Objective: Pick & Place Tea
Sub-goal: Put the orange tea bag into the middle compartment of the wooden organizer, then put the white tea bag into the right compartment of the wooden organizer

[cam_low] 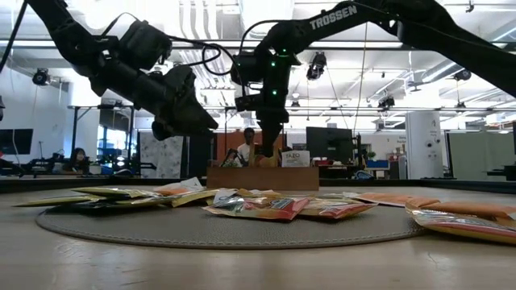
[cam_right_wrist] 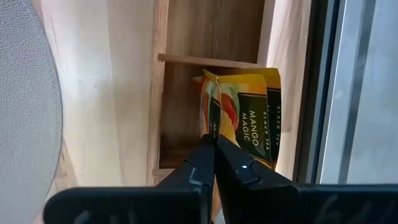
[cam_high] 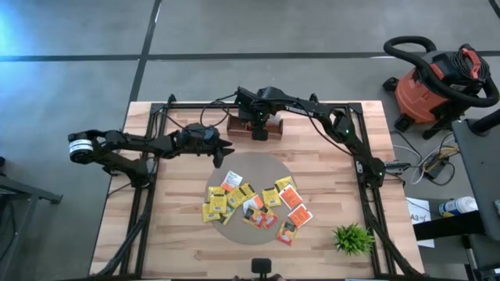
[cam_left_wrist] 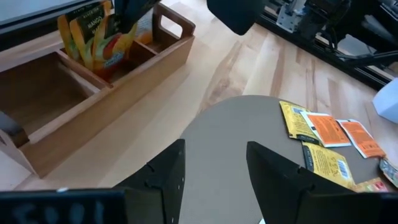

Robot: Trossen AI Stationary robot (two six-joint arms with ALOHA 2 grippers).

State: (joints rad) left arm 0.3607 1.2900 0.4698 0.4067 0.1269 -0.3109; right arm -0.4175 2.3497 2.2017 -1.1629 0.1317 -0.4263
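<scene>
Several yellow, orange-red and white tea packets (cam_high: 254, 204) lie flat on a round grey mat (cam_high: 262, 165) at mid-table. A brown wooden divided tray (cam_high: 238, 125) stands at the far edge. My right gripper (cam_right_wrist: 214, 146) reaches down into one of its compartments, shut on a yellow tea packet (cam_right_wrist: 249, 118). Another yellow packet (cam_left_wrist: 78, 31) stands beside it in the same compartment. My left gripper (cam_left_wrist: 214, 174) hovers open over the mat's far left part (cam_left_wrist: 249, 124), with nothing between its fingers. My right gripper pinches the yellow packet's upper edge (cam_right_wrist: 211, 127) between its two shut fingers. The fingers come steeply from above, pointing down. The packet stands on edge below them, its lower part inside the tray's compartment (cam_right_wrist: 180, 112); whether it rests on the floor there, I cannot tell.
A small green plant (cam_high: 353, 238) stands at the near right corner. The dark frame rails (cam_high: 148, 203) run along the table's left and right sides. A red shop vacuum (cam_high: 437, 86) sits on the floor beyond the far right corner.
</scene>
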